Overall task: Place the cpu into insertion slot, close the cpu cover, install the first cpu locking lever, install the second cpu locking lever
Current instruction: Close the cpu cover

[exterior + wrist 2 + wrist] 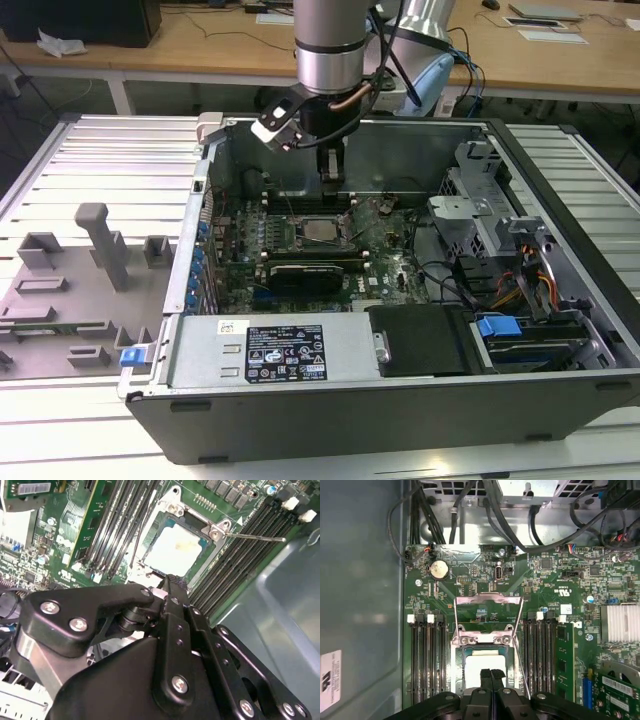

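The gripper (492, 673), fingers pressed together, is hanging just over the cpu (477, 663) lying in the insertion slot (485, 648). The cpu cover (488, 599) is standing open.

- Chip (482, 659): pale silver square, lying flat in the socket.
- Socket (485, 649): black-framed square near the green board's middle.
- Cover (488, 599): thin grey metal frame, swung open from its hinge.
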Motion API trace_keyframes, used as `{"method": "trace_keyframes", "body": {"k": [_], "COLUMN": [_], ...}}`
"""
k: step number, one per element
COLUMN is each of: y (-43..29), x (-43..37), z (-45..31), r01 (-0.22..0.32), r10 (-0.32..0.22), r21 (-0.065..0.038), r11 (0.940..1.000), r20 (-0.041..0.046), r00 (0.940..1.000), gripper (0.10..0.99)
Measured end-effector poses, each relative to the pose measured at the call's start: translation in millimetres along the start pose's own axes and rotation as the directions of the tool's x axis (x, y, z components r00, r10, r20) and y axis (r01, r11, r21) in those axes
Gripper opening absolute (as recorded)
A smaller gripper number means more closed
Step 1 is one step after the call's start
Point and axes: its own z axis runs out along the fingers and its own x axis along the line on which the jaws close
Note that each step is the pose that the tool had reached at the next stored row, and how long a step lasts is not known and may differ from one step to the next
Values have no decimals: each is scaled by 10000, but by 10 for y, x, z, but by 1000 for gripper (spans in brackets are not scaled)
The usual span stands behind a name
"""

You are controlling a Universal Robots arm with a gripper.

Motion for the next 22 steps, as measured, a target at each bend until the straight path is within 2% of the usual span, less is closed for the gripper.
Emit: {"method": "trace_keyframes", "body": {"k": [4,5,6,7,10,12,14,17,18,22], "y": [1,7,10,12,12,13,26,102,169,323], "x": [0,-2,-5,-6,-7,-8,-8,-9,-10,-12], "z": [-1,-1,0,1,0,1,2,8,14,25], "r01": [3,5,1,-2,-2,-7,-8,-9,-7,-7], "r10": [-3,-4,4,11,12,20,21,22,20,22], "r21": [21,168,282,321,321,322,323,328,336,361], "r11": [10000,9999,9996,9995,9995,9995,9995,9995,9994,9993], "r20": [-4,-51,-173,-265,-293,-398,-402,-402,-403,-402], "r00": [10000,10000,9998,9996,9996,9992,9992,9992,9992,9992], "gripper": [106,106,106,106,106,106,106,106,106,106]}}
